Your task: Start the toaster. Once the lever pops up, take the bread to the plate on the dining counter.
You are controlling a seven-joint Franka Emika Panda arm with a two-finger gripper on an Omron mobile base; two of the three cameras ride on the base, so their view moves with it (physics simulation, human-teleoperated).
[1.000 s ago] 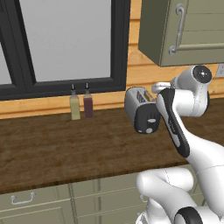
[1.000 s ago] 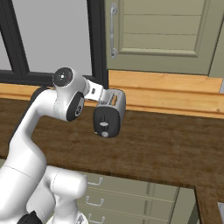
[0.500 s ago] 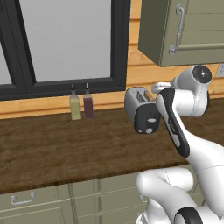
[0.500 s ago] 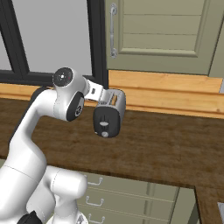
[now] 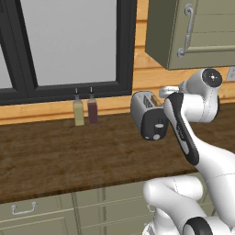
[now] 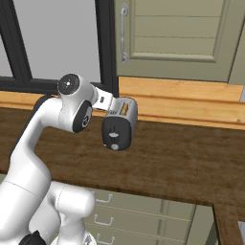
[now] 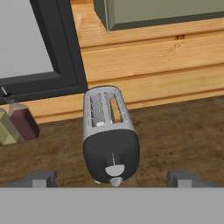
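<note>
The silver-grey toaster (image 5: 148, 115) (image 6: 118, 125) (image 7: 109, 135) stands on the dark wood worktop (image 5: 69, 156) near the wooden back wall. Its dark end panel with a pale knob faces me. A light-brown slice of bread (image 7: 116, 109) sits in one of its two slots, only its top edge showing. My gripper (image 7: 111, 179) is open, its fingertips (image 7: 41, 178) spread wide to either side of the toaster's end panel and a little short of it, touching nothing. The plate and the dining counter are out of view.
Two slim bottles (image 5: 79, 110) (image 5: 92, 109) (image 7: 24, 122) stand by the black window frame, left of the toaster. A pale green wall cabinet (image 5: 193, 32) (image 6: 177, 38) hangs above the toaster. Drawer fronts (image 6: 143, 215) run below the worktop.
</note>
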